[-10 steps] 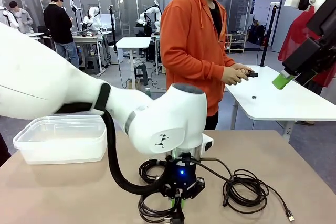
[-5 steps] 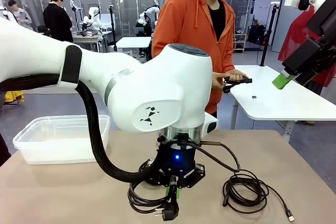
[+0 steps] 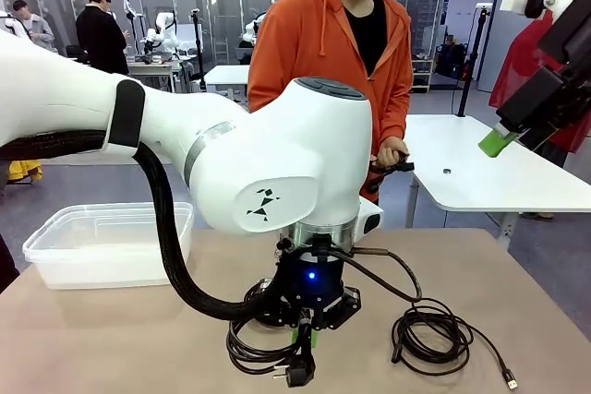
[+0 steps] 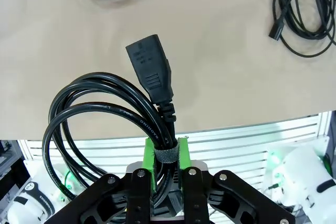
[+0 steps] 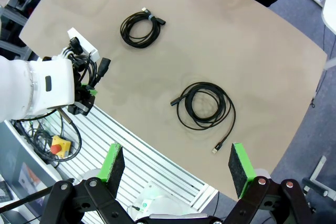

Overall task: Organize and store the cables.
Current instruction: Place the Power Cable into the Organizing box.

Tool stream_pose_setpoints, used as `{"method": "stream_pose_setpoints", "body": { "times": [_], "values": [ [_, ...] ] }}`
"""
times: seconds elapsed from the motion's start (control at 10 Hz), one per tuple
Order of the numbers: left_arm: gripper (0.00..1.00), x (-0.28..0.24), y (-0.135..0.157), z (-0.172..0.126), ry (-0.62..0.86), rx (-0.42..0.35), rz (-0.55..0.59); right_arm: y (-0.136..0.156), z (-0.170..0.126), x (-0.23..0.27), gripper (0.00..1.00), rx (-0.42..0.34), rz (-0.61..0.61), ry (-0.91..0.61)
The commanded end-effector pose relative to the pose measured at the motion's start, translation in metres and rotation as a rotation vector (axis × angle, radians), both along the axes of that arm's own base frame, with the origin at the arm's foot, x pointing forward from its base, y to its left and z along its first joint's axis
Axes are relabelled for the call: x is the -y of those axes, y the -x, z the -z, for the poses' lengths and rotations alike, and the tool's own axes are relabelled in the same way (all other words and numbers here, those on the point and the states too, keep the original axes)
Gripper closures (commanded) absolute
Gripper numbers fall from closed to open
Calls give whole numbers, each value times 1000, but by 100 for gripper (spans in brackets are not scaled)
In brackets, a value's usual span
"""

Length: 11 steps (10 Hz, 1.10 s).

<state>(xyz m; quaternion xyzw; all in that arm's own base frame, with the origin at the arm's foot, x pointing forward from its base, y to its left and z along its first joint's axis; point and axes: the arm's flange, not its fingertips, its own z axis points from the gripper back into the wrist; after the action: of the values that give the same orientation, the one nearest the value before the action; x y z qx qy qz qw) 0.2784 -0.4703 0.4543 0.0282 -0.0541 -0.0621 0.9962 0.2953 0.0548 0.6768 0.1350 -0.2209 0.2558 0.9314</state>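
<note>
Front view: left arm (image 3: 277,163) bent downward, left pincer (image 3: 306,343) clenched on a coiled power cable (image 3: 251,354) at the beige worktop's (image 3: 111,339) near edge. Left wrist view: its connector (image 4: 149,69) juts forward. Right wrist view: right pincer (image 5: 176,162) released, high over a small coil (image 5: 140,27) and a larger coil (image 5: 206,104).

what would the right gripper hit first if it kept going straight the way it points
Probably the loose cable coil or the bare tabletop just beside it; nothing nearer, depth unclear.
</note>
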Motion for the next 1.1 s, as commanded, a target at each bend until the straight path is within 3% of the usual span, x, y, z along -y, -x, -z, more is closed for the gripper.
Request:
{"method": "stream_pose_setpoints", "body": {
  "times": [0.0, 0.1, 0.4, 0.5, 0.8, 0.9, 1.0],
  "values": [
    [80, -1, -1, 0, 0, 0, -2, -2, 0, 0, 0, 8, -4, -11],
    [80, -11, -13, -20, -31, 8, -47, -2, 0, 0, 0, 8, -4, -11],
    [80, -116, -56, -71, -52, 6, 25, -2, 0, 0, 0, 8, -4, -11],
    [80, -156, -69, -89, -13, 35, 14, -2, 0, 0, 0, 8, -4, -11],
    [80, -272, -100, -128, -36, 178, 133, -2, 0, 0, 0, 8, -4, -11],
    [80, -302, -106, -134, 9, 178, 219, -2, 0, 0, 0, 8, -4, -11],
    [80, -327, -117, -135, 29, 192, 216, -2, 0, 0, 0, 8, -4, -11]
  ]
}}
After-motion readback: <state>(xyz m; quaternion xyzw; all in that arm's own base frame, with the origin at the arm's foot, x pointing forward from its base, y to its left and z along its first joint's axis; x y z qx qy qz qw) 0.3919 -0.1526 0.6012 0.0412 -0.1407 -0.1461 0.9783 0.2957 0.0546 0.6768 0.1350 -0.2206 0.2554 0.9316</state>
